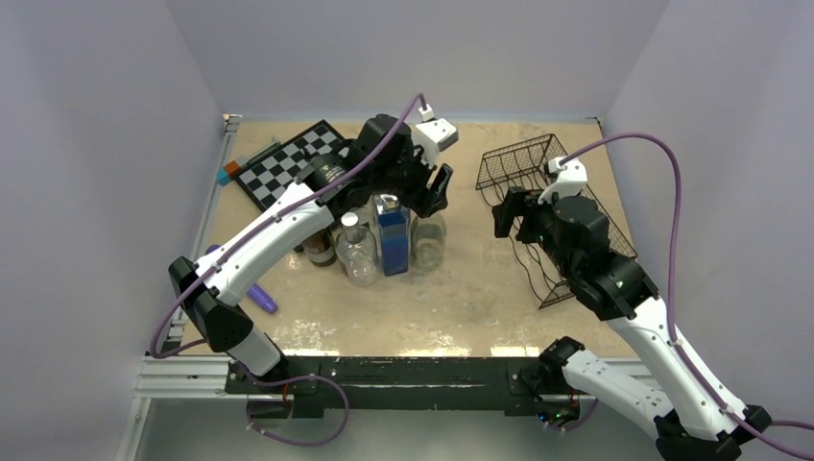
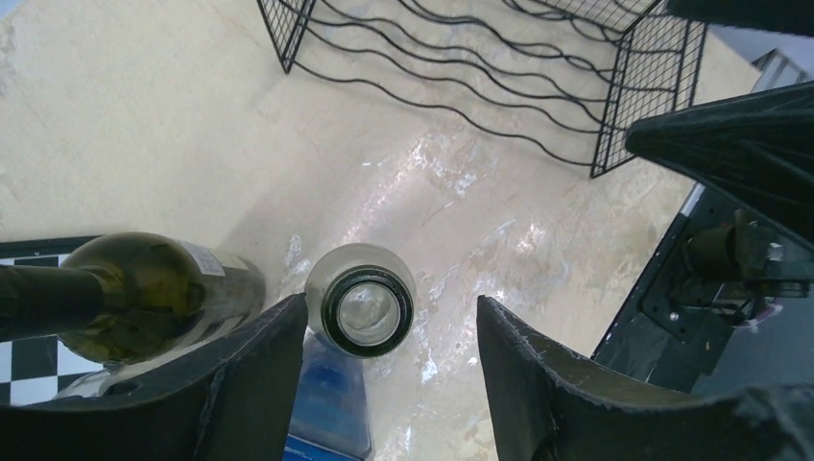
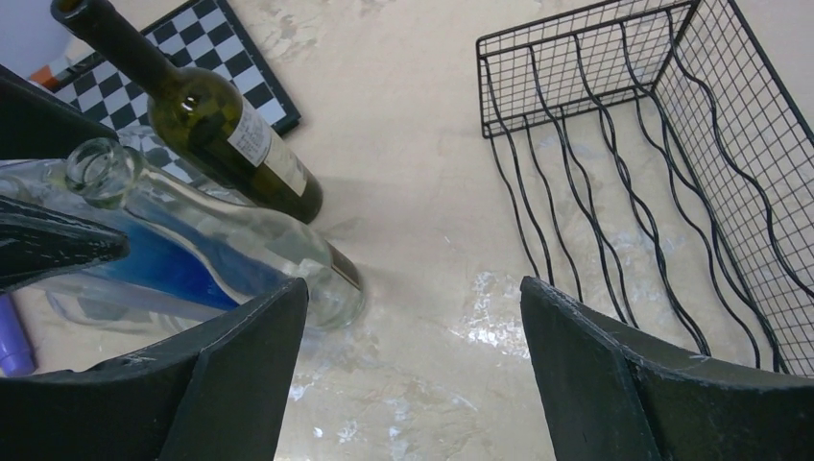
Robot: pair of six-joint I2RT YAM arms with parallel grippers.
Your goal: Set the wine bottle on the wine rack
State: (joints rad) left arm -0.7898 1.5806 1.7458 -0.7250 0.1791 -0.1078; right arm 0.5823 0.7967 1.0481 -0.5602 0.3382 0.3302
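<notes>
The wine bottle [image 3: 226, 130] is dark green with a pale label and stands upright near the chessboard. It also shows in the left wrist view [image 2: 144, 293], just left of my left finger; in the top view the left arm hides it. My left gripper [image 2: 389, 307] is open above the bottle cluster [image 1: 440, 190]. The mouth of a clear glass bottle [image 2: 367, 307] lies between its fingers, close to the left one. The black wire wine rack [image 1: 538, 163] lies at the right, also seen in the wrist views [image 2: 461, 58] [image 3: 624, 144]. My right gripper [image 3: 413, 288] is open and empty beside the rack [image 1: 507, 213].
A blue bottle [image 1: 392, 235], a clear bottle [image 1: 427, 240], a round clear bottle [image 1: 357, 252] and a brown one [image 1: 320, 248] stand mid-table. A chessboard [image 1: 283, 163] lies at the far left. A purple object [image 1: 261, 298] lies near the left arm.
</notes>
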